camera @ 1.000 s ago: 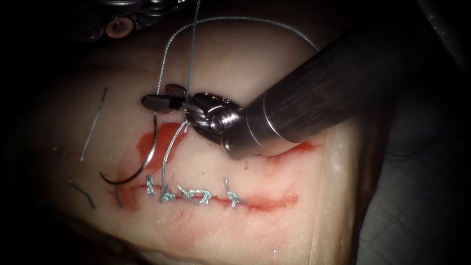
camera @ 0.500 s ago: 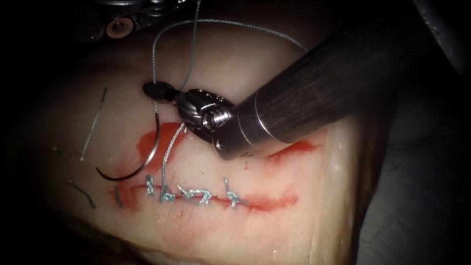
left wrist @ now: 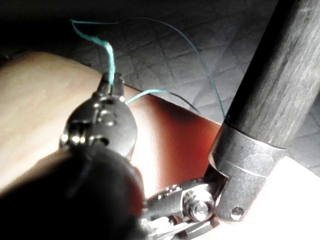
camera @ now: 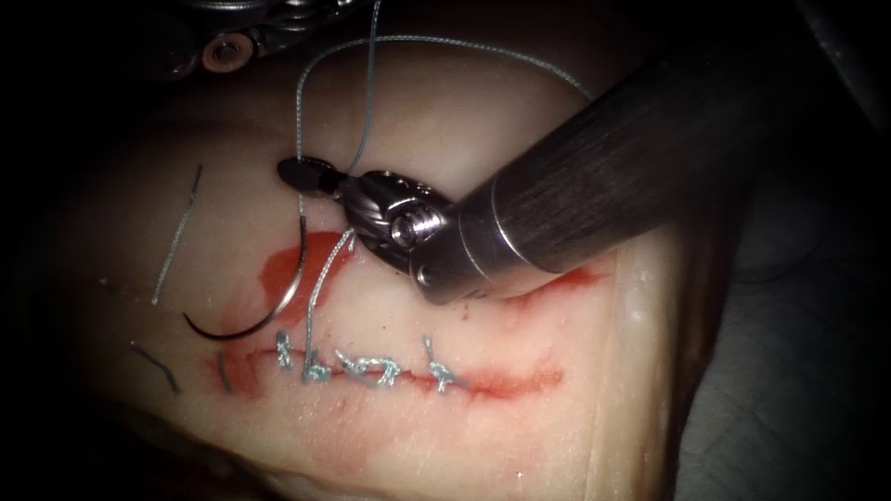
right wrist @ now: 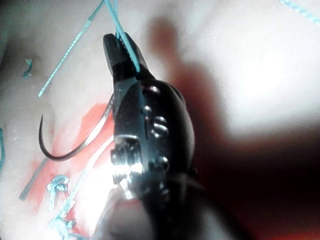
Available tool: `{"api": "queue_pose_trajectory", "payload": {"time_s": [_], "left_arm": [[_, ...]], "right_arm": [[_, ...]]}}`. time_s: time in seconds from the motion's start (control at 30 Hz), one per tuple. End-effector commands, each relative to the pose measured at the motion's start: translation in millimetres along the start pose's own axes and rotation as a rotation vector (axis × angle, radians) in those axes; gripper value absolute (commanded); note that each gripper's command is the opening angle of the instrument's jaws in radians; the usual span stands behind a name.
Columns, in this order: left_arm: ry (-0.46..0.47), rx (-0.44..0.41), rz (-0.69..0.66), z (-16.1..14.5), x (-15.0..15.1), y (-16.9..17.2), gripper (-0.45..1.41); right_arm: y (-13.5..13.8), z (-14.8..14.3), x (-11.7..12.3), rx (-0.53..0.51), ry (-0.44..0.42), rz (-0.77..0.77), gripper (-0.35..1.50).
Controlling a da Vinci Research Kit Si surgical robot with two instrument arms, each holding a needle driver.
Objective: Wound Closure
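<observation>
My right tool (camera: 304, 173) reaches in from the right with its jaws shut on the thread (camera: 302, 111), just above the needle's tail end. The curved needle (camera: 299, 278) hangs free below them over the tissue (camera: 445, 121), above the left end of the cut (camera: 520, 380), not in the tissue. The right wrist view shows the same grip (right wrist: 120, 47) on the thread (right wrist: 117, 15), with the needle (right wrist: 75, 156) beside it. In the left wrist view my left tool (left wrist: 112, 78) is shut on the thread (left wrist: 109, 55), next to the right tool's shaft (left wrist: 265, 100).
Several knotted stitches (camera: 371, 369) close the cut's left and middle part. Red fluid (camera: 311, 260) stains the tissue above them. Cut ends of thread (camera: 176, 232) lie to the left. The right tool's thick shaft (camera: 603, 176) crosses above the cut's right half.
The right tool's jaws were open around the thread one second ago and have since shut on it. The needle has shifted slightly with them.
</observation>
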Motion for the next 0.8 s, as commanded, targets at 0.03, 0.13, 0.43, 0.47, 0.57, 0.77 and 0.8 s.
{"api": "queue_pose_trajectory", "payload": {"time_s": [0.03, 0.13, 0.43, 0.47, 0.57, 0.77, 0.8], "left_arm": [[-0.001, 0.005, 0.001, 0.6, 0.0, 0.5, -0.45], [0.000, 0.001, 0.004, 0.4, -0.1, 0.7, -0.45], [-0.009, -0.001, -0.004, -0.5, -1.1, 1.2, -0.45], [-0.014, 0.001, -0.005, -0.6, -1.3, 1.3, -0.45], [-0.031, 0.002, -0.013, -1.2, -1.9, 1.5, -0.45], [-0.046, 0.007, -0.064, -3.5, -3.6, 2.2, -0.45], [-0.044, 0.007, -0.079, -4.1, -3.9, 2.4, -0.45]], "right_arm": [[0.0, 0.7, 0.0, -0.008, 0.001, 0.001, -0.35], [-0.4, 0.3, -0.2, -0.011, 0.004, 0.006, -0.35], [-0.7, 0.2, -0.4, -0.012, 0.005, -0.006, 1.20], [-0.7, 0.3, -0.4, -0.012, 0.004, -0.023, 1.26], [-0.6, 0.4, -0.4, -0.012, 0.001, -0.082, 1.36], [-0.8, 0.0, -0.5, -0.020, 0.000, -0.130, 1.43], [-0.8, -0.2, -0.6, -0.023, 0.002, -0.129, 1.43]]}}
